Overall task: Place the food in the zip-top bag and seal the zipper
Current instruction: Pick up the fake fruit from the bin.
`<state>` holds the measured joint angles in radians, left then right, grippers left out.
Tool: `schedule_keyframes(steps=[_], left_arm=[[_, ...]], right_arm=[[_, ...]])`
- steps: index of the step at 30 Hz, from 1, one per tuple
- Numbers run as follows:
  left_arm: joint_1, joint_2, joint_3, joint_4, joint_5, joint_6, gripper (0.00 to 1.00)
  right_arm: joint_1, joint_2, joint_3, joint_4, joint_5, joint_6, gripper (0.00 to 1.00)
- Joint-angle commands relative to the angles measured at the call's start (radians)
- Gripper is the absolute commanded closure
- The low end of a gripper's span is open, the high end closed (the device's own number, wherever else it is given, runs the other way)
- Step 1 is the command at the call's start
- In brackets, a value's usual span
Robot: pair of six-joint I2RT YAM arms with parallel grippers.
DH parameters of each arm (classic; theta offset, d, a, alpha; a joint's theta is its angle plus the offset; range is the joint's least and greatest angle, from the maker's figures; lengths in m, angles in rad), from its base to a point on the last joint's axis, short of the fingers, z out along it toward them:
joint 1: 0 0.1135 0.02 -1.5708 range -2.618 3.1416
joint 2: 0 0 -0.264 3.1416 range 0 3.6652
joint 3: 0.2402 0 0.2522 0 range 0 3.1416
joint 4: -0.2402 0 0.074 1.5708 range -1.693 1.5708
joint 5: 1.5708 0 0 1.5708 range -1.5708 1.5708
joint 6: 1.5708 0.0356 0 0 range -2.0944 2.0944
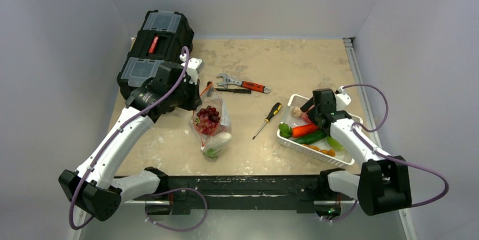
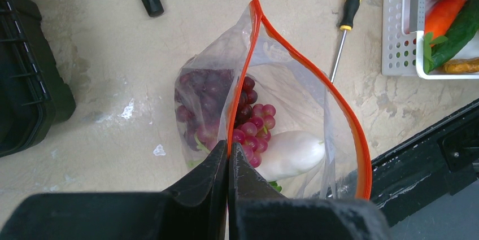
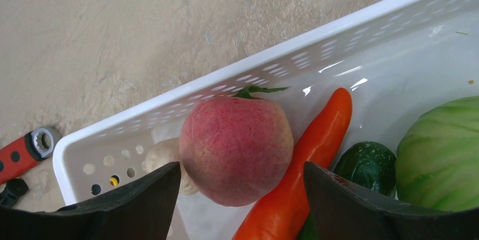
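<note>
The clear zip-top bag (image 1: 212, 127) lies mid-table with its mouth open; it also shows in the left wrist view (image 2: 282, 99). Inside it are dark red grapes (image 2: 251, 124) and a white radish (image 2: 291, 152). My left gripper (image 2: 228, 152) is shut on the bag's orange-red zipper strip (image 2: 240, 87), holding the mouth up. My right gripper (image 3: 242, 169) is open above the white basket (image 3: 186, 90), its fingers either side of a red peach (image 3: 234, 155). An orange carrot (image 3: 316, 149), a dark green cucumber (image 3: 367, 161) and a pale green cabbage (image 3: 440, 149) lie beside it.
A black toolbox (image 1: 155, 48) stands at the back left. A red-handled wrench (image 1: 243, 83) and a screwdriver (image 1: 268, 118) lie between bag and basket (image 1: 294, 144). A garlic bulb lies to the left of the peach. A black rail (image 1: 243, 183) runs along the near edge.
</note>
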<state>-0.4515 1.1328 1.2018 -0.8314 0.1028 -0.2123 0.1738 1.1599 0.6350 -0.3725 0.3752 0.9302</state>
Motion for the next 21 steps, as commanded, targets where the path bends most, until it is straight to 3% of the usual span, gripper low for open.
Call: schedule_keyframes(steps=[1, 12, 21], left_arm=[[0.005, -0.008, 0.002, 0.021, -0.005, 0.025, 1.00], [0.005, -0.006, 0.004, 0.019, -0.002, 0.025, 1.00], [0.006, -0.007, 0.004, 0.018, -0.003, 0.026, 1.00]], right_arm=[[-0.005, 0.026, 0.015, 0.055, 0.030, -0.012, 0.21], [-0.005, 0.043, 0.005, 0.063, 0.043, -0.002, 0.28], [-0.006, -0.034, -0.001, 0.059, 0.044, -0.020, 0.57]])
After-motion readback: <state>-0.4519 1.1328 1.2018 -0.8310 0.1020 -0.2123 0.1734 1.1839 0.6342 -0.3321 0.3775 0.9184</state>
